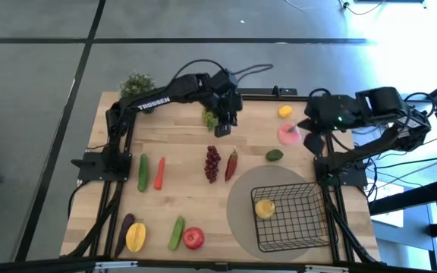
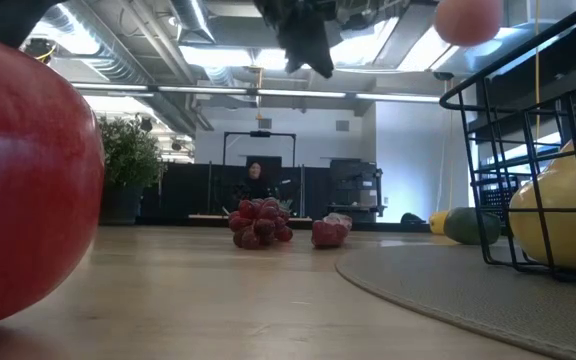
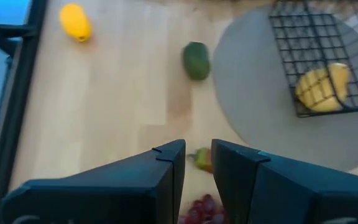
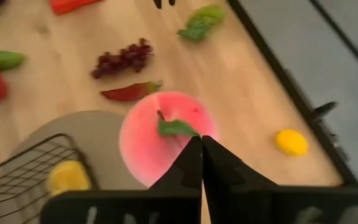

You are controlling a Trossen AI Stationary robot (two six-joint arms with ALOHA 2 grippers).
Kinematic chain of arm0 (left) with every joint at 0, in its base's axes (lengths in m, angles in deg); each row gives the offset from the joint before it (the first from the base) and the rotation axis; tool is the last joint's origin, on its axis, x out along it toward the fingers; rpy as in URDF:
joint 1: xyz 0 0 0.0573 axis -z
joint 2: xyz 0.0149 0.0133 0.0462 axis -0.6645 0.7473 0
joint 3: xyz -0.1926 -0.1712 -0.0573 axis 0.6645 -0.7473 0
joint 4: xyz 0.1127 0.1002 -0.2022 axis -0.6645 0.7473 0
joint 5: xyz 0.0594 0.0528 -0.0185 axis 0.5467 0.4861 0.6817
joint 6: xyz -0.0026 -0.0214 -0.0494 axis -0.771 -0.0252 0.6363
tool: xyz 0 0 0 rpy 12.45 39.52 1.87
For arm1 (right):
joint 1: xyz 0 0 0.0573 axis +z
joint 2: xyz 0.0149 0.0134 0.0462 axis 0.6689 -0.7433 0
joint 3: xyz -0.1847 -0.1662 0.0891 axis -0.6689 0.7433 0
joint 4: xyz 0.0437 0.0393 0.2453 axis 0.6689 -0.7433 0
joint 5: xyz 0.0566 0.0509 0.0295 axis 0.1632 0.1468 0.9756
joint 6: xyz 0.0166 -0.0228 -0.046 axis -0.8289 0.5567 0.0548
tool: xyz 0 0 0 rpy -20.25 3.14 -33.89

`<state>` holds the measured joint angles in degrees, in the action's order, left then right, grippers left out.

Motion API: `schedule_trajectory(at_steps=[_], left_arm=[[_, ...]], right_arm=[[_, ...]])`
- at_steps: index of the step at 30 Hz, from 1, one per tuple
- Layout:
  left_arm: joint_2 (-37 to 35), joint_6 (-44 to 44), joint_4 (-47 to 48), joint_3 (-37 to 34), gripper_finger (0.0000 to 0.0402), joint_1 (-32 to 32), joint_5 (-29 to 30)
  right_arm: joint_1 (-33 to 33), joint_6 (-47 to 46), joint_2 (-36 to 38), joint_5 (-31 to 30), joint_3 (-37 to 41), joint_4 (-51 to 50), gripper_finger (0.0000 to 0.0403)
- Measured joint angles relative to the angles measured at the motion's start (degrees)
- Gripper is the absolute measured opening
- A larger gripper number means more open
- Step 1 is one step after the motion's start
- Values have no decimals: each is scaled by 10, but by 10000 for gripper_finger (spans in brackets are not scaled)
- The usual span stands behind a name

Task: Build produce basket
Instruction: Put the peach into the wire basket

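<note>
My right gripper [image 4: 201, 142] is shut at the top of the pink peach [image 4: 160, 140], which hangs high in the air [image 2: 468, 20] between the lemon [image 1: 284, 111] and the avocado [image 1: 275, 155]. The black wire basket [image 1: 290, 216] stands on a round grey mat [image 1: 241, 201] at the near right, with a yellow pear [image 1: 264, 208] lying in it. My left gripper [image 3: 197, 152] hovers with a narrow gap and nothing in it, beside the green grapes [image 1: 209, 117], above the dark red grapes [image 1: 213, 163] and chili [image 1: 231, 163]. My right gripper pinches the peach at its stem end, by the green leaf [image 4: 178, 128], between its two fingertips. The fingers slant down from above. The peach hangs below them, lifted clear of the table.
A cucumber [image 1: 143, 171] and a carrot [image 1: 159, 173] lie at the left. An eggplant [image 1: 125, 227], mango [image 1: 135, 237], second cucumber [image 1: 176, 233] and red apple [image 1: 193, 238] lie along the near edge. A potted plant [image 1: 137, 83] stands at the far left corner.
</note>
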<state>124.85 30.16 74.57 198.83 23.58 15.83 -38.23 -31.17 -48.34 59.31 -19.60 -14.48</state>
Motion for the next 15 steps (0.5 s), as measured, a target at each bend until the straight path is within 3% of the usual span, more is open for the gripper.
schedule_trajectory(at_steps=[7,15], left_arm=[[0,12,3,0,67,54,0],[0,35,3,0,67,118,11]], right_arm=[[102,-121,49,-4,87,11,0],[213,-210,66,28,196,133,0]])
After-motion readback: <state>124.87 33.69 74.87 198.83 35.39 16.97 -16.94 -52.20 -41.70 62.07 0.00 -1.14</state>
